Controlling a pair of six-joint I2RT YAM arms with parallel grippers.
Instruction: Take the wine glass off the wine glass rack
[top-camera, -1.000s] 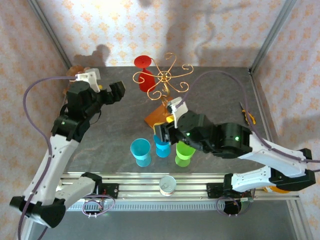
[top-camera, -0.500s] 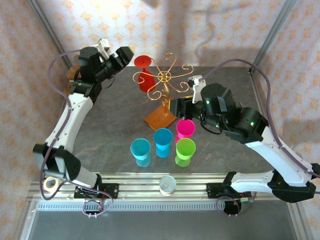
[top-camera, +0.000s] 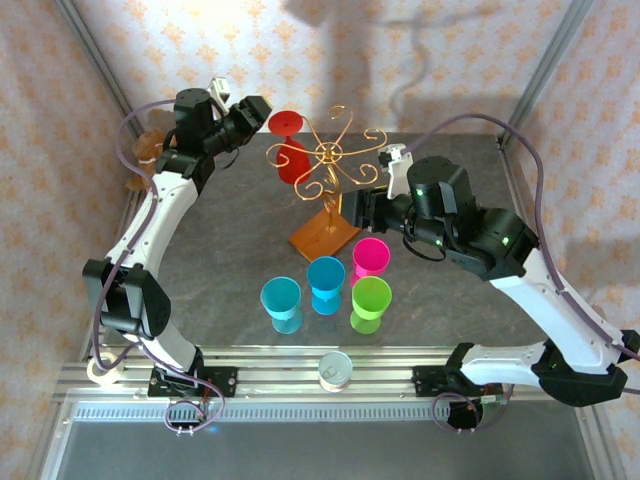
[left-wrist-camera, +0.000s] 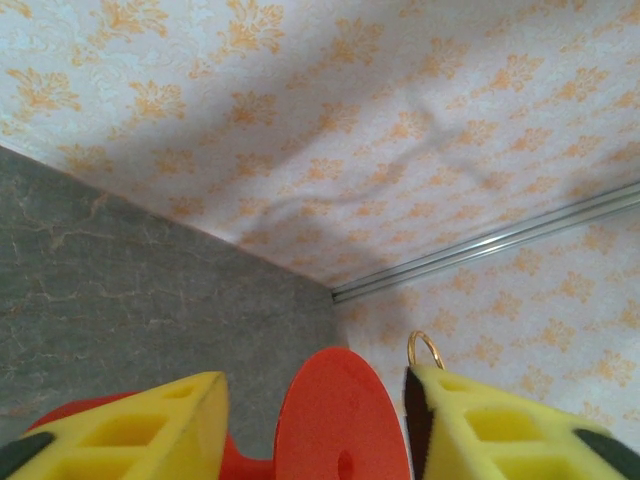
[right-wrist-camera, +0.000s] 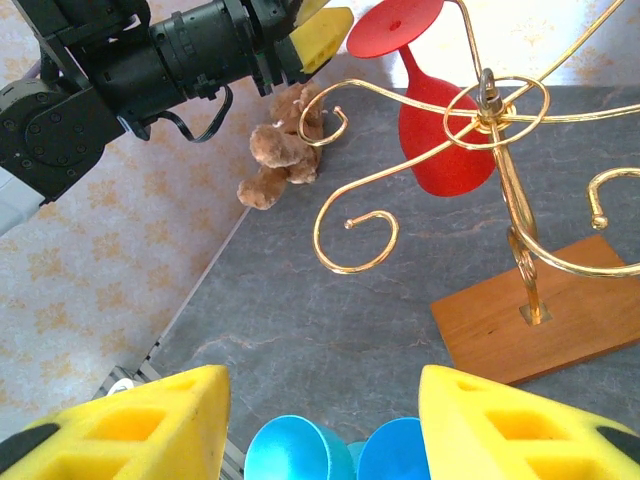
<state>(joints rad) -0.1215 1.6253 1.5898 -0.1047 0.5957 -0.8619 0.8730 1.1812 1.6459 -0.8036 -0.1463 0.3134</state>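
Just short of the red foot of the glass (left-wrist-camera: 338, 425), the left gripper (top-camera: 254, 112) has its jaws part open, a yellow pad on either side. The glass hangs upside down from the rack (top-camera: 335, 155) at the far side of the table (top-camera: 225, 250). The left arm stretches high and forward, wrist turned toward the rack. The right gripper (right-wrist-camera: 325, 415) is open and empty, above the cups (top-camera: 326, 280), facing the rack
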